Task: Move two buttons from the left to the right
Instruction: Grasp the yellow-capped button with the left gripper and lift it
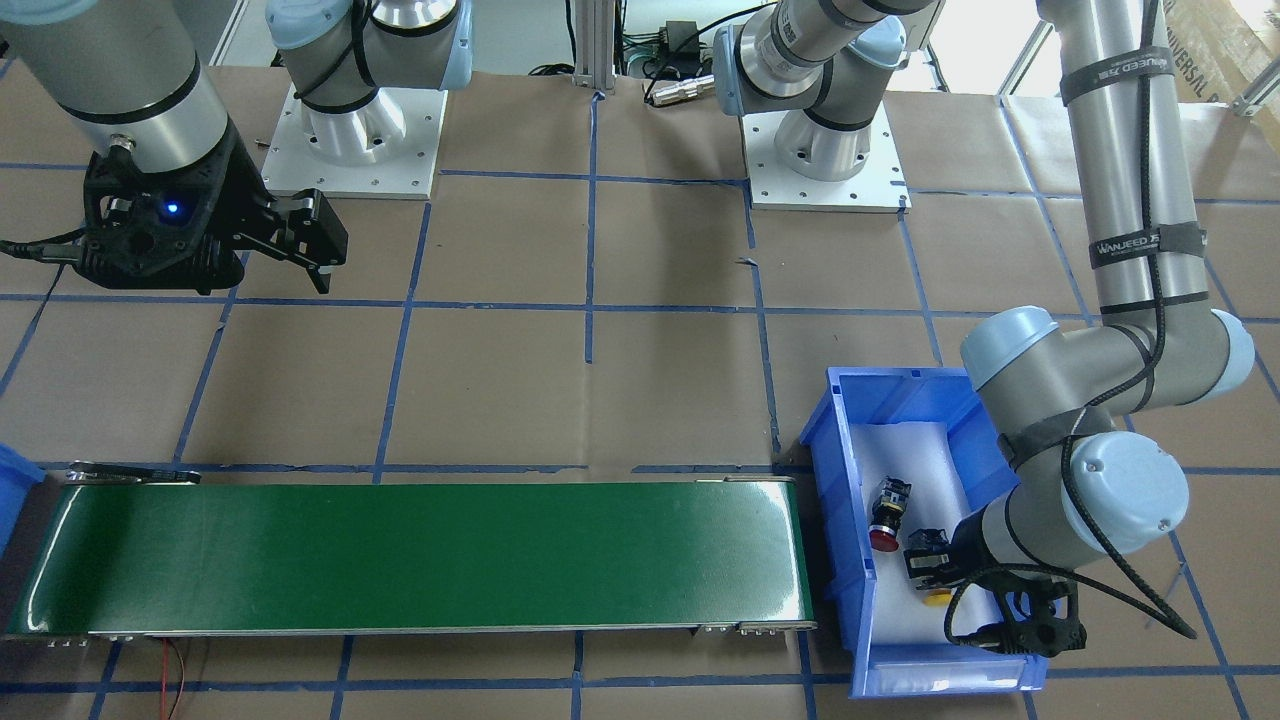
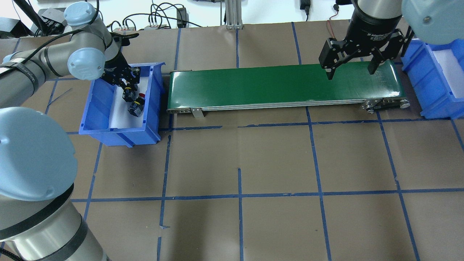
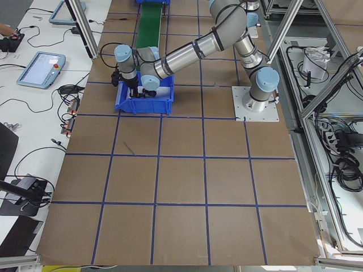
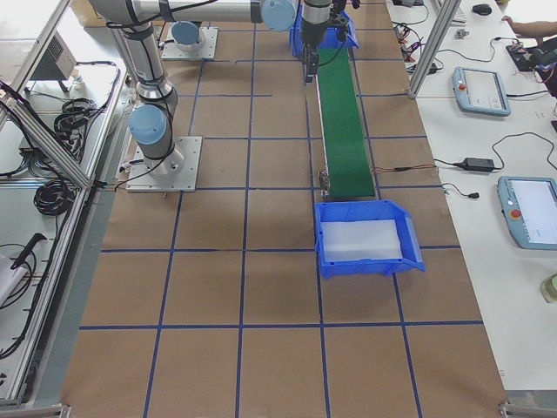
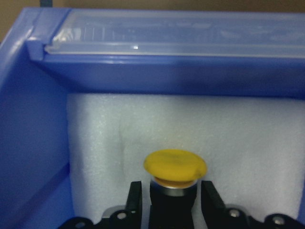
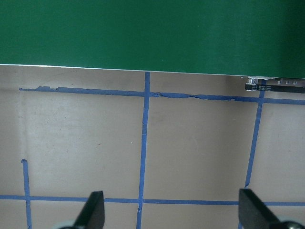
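You can see the left pincer (image 5: pixel 171 187) down inside the blue plastic bin (image 1: pixel 836 500), over its white foam pad (image 5: pixel 248 143). Its two fingers are a little apart, one just beside each side of the black body of the yellow-capped push button (image 5: pixel 175 167). In the front view, the red-capped push button (image 1: pixel 887 512) lies near, at 11 o'clock from the yellow one. The right pincer (image 2: pixel 350 72) hangs wide open, holding nothing, beside the long green belt (image 2: pixel 272 85), over the brown paper counter (image 2: pixel 275 156).
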You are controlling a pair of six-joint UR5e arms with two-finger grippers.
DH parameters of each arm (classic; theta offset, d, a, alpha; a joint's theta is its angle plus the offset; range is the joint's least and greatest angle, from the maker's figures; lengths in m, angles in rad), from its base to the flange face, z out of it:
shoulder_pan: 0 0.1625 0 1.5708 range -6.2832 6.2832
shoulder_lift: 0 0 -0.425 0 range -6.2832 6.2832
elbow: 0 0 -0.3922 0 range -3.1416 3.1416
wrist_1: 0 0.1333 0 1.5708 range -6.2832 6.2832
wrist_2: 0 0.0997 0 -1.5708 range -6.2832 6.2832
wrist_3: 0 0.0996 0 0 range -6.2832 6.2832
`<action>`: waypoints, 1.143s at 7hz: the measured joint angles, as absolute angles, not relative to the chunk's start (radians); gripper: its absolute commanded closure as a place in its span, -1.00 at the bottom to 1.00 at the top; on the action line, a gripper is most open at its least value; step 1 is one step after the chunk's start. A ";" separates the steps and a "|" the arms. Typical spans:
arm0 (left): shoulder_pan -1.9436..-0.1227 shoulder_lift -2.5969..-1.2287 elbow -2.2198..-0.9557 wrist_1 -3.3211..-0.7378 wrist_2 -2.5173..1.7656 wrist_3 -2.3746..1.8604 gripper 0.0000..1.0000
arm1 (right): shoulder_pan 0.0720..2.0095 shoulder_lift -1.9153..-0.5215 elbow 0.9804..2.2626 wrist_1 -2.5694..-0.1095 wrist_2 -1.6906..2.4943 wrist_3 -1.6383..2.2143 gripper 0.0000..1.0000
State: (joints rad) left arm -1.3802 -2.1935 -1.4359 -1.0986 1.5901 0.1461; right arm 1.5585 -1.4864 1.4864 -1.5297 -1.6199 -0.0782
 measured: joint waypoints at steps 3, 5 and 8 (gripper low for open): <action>-1.389 -2.125 -1.404 -1.120 1.587 0.130 0.20 | 1.559 -1.486 1.486 -1.530 -1.620 -0.078 -1.00; -1.397 -2.048 -1.338 -1.255 1.590 0.091 0.20 | 1.559 -1.487 1.486 -1.529 -1.620 -0.078 -1.00; -1.416 -2.027 -1.227 -1.426 1.592 0.035 -0.71 | 1.559 -1.486 1.486 -1.529 -1.619 -0.078 -1.00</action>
